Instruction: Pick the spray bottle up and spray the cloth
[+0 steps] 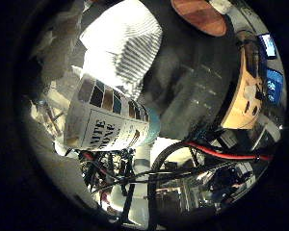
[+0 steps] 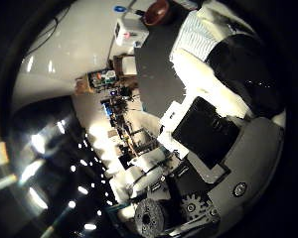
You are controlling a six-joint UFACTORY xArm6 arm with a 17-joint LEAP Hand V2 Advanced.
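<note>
The spray bottle (image 1: 111, 120) wears a smooth printed paper label with colour swatches, over a pale, slightly glossy plastic body. The cloth (image 1: 123, 45) looks soft, woven and ribbed, matt white. The table (image 1: 192, 82) is a dark, matt surface. The robot hand (image 2: 223, 148) shows glossy black and matt white plastic parts.

The white plastic spray bottle (image 1: 108, 120) carries a label with brown, tan and teal squares. The white ribbed cloth (image 1: 123, 45) shows fine grey stripes on the dark grey counter (image 1: 192, 72). A round reddish-brown wooden board (image 1: 198, 15) sits at the upper right.
</note>
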